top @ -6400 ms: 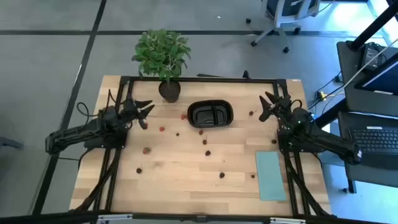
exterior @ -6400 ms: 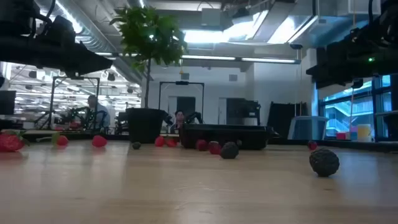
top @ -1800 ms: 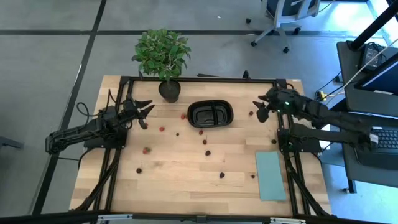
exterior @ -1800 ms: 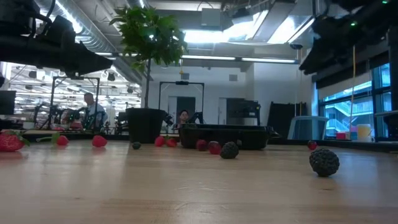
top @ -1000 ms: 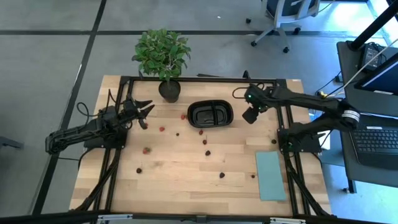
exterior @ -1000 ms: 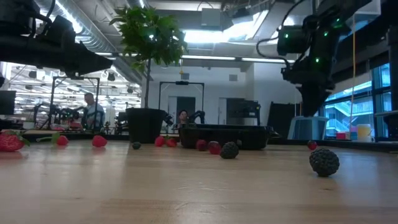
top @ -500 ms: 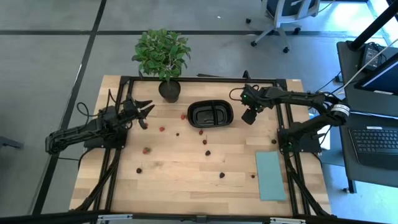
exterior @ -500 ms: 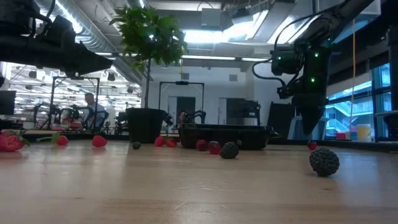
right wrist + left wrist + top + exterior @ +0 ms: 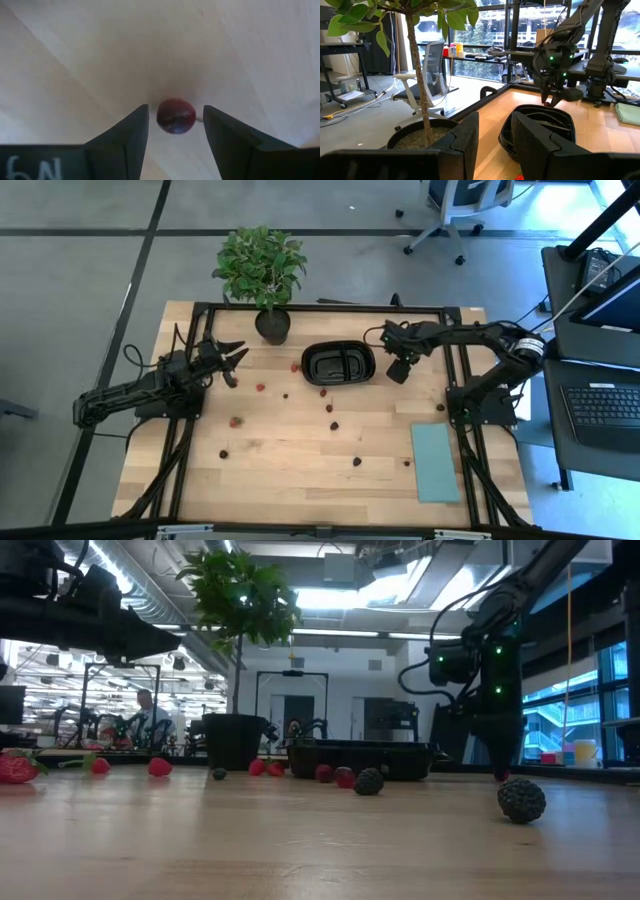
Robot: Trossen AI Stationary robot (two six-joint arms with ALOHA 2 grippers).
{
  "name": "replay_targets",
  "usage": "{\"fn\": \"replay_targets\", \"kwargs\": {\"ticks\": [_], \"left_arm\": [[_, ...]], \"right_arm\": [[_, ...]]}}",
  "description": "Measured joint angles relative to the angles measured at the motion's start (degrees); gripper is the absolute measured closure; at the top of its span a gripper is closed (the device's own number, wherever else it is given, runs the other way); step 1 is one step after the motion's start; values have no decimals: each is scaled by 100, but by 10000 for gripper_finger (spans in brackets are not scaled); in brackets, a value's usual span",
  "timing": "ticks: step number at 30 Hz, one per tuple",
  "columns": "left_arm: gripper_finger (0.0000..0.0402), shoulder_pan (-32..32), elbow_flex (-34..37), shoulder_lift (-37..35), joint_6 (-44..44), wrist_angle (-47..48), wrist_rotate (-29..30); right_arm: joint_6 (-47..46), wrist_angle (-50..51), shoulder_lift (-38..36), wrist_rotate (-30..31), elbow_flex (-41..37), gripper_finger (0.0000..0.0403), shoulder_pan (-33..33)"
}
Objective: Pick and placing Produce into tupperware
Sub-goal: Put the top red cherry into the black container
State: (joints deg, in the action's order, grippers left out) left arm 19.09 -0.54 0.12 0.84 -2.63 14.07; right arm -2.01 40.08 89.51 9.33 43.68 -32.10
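Observation:
A small red berry (image 9: pixel 176 116) lies on the wooden table just right of the black two-compartment tray (image 9: pixel 338 363). My right gripper (image 9: pixel 175 107) points down over it, open, with one finger on either side of the berry and a gap on both sides; it also shows in the high view (image 9: pixel 397 370) and the low view (image 9: pixel 498 766). My left gripper (image 9: pixel 234 364) hovers open and empty at the table's far left, next to the plant pot (image 9: pixel 272 326). Several more red and dark berries, such as one (image 9: pixel 333 424) and another (image 9: pixel 236 421), lie scattered on the table.
The leafy potted plant (image 9: pixel 262 264) stands at the far edge, left of the tray. A pale teal rectangle (image 9: pixel 434 462) lies at the near right. A dark frame rail (image 9: pixel 320 308) runs along the table's far edge. A person (image 9: pixel 148 716) shows in the room behind.
My right gripper has swung toward the table's left, toward the tray, and gone down until its fingers stand around the red berry right of the tray. The berries and the tray have kept still.

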Motion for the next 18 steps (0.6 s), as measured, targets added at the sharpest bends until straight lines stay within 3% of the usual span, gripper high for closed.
{"fn": "replay_targets", "kwargs": {"ticks": [9, 18], "left_arm": [[292, 0, 2, 2, 2, 0, 0], [291, 2, 0, 0, 2, 0, 0]], "right_arm": [[84, -9, 209, -2, 24, 220, 4], [74, 10, 210, -71, 14, 299, 9]]}}
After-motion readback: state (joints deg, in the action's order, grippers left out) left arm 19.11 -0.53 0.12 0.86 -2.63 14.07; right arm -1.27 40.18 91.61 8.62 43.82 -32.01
